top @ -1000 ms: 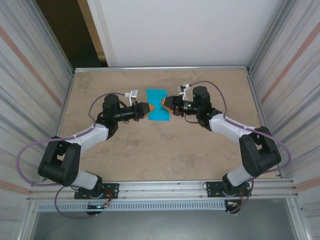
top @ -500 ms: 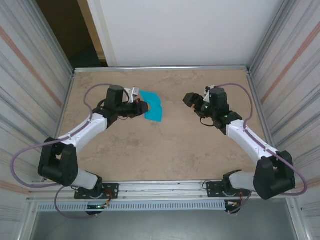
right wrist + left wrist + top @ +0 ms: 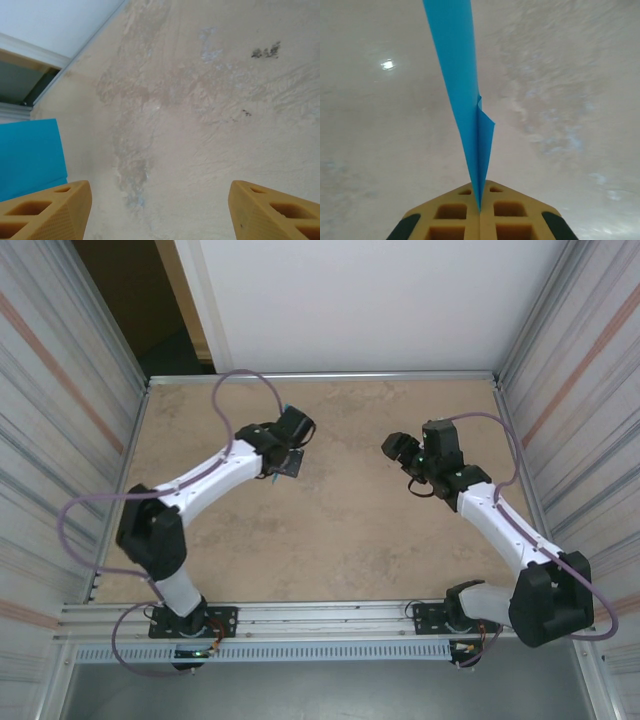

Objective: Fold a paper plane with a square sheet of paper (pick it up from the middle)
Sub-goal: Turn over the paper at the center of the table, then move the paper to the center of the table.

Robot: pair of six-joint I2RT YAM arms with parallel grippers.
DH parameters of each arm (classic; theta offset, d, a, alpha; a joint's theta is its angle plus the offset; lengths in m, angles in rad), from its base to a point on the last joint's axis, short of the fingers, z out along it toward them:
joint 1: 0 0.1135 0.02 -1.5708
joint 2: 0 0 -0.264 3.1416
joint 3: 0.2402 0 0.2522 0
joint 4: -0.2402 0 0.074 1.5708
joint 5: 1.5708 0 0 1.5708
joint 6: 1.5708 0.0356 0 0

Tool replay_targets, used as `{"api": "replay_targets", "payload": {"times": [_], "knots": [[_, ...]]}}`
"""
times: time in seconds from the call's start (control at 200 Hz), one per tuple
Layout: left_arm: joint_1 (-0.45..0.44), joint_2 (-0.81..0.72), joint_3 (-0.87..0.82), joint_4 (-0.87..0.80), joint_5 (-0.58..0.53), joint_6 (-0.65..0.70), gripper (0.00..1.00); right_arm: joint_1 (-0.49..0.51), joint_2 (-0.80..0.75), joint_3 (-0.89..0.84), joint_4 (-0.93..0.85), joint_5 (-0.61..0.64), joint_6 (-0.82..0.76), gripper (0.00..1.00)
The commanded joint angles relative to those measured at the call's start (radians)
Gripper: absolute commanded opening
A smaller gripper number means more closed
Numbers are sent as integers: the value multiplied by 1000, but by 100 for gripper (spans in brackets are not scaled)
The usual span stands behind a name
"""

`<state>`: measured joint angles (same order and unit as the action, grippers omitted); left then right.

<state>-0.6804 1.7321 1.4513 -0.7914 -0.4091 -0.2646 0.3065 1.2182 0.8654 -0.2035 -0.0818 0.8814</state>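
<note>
left fingers (image 3: 451,211) clamped on folded blue paper (image 3: 462,95), edge-on over bench (image 3: 570,100). right fingers (image 3: 47,210) open, empty. likely best: firm pinch, right regrasps squarely at crease.

The right gripper (image 3: 160,212) hangs over a mottled beige worktop (image 3: 210,100), its tan ribbed jaws spread wide.
A flat piece of thin teal-blue paper (image 3: 30,155) lies just beyond one jaw, with contact unclear. The other jaw stands well apart from the paper, and a white wall panel (image 3: 50,20) rises behind the paper.
</note>
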Motion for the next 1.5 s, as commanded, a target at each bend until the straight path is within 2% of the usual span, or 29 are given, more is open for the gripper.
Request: {"api": "replay_targets", "payload": {"times": [0.0,0.115,0.2,0.331,0.536,0.661,0.792,0.967,1.228,1.348,1.493], "knots": [[-30,81,68,-115,-212,44,5,-16,-48,-15,-32,43,6,71],[-54,177,108,-128,-232,32,4,-35,-78,-43,-50,59,19,71],[-64,241,140,-143,-186,10,4,-54,-96,-60,-56,54,27,71],[-65,277,142,-92,7,-25,10,-69,-109,-74,-62,47,27,71],[-47,253,93,44,369,-88,35,-73,-95,-75,-66,21,34,71],[21,178,3,192,607,-136,45,-71,-59,-62,-69,-8,33,72],[107,55,-125,343,737,-195,54,-39,20,-29,-66,-43,28,70],[247,-104,-318,485,827,-299,62,102,192,61,-20,-71,30,65],[433,-288,-557,551,840,-369,90,312,518,286,68,-163,68,54],[490,-331,-616,572,860,-368,95,369,648,396,75,-206,80,50],[508,-348,-629,576,895,-329,99,405,769,512,52,-228,88,49]]}}
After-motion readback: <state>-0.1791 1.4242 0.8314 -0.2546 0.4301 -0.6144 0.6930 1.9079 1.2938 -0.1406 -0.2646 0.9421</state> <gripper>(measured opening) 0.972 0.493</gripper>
